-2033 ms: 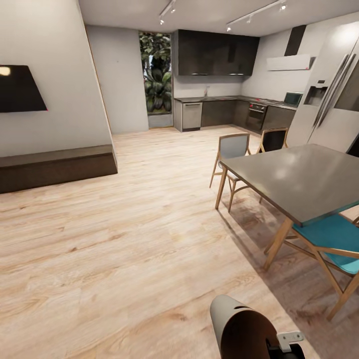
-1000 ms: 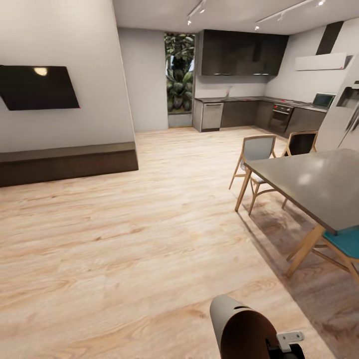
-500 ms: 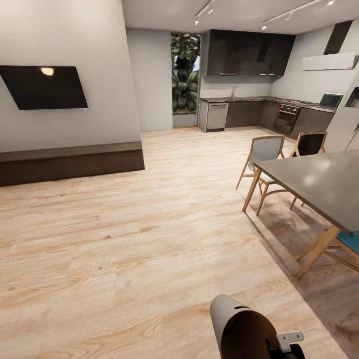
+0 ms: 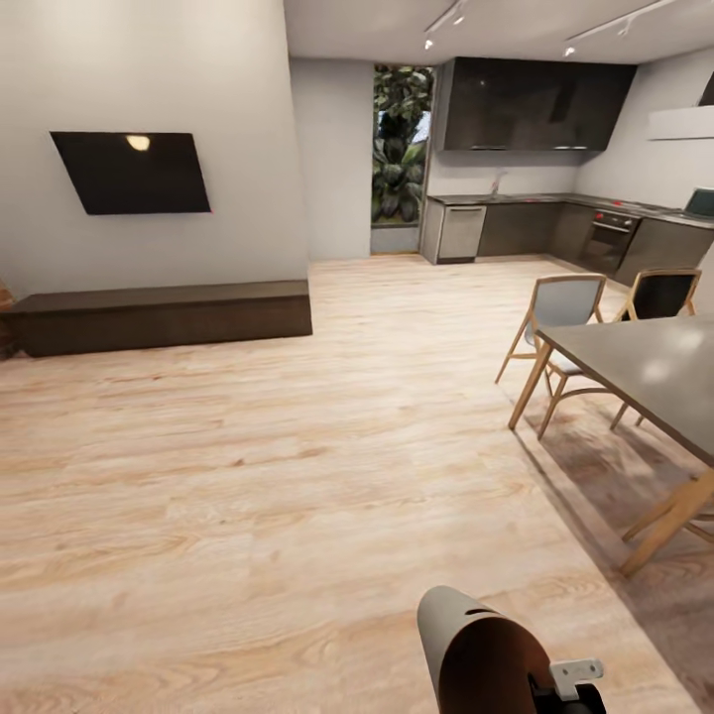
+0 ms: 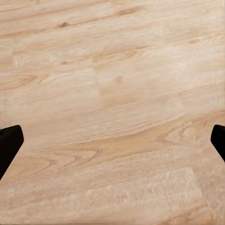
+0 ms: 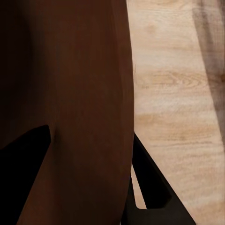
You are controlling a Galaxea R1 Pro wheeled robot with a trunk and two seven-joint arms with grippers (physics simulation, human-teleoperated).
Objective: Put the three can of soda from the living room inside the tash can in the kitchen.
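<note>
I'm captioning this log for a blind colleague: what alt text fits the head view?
The trash can, pale grey outside and copper-brown inside, is carried low in front. Pale wood floor runs to a dark kitchen, past a grey dining table with chairs and a wall-mounted TV.

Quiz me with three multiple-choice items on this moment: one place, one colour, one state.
1. In the head view, the kitchen lies:
A) far ahead, to the right
B) close by on the left
C) under the dining table

2. The inside of the tash can is:
A) white
B) copper-brown
C) green

3. The left gripper is:
A) shut on a can
B) open, holding nothing
C) clamped on a chair

Key:
1 A, its dark cabinets stand at the room's far right end.
2 B, the inner wall shows copper-brown.
3 B, its fingers stand wide apart over bare floor.
</note>
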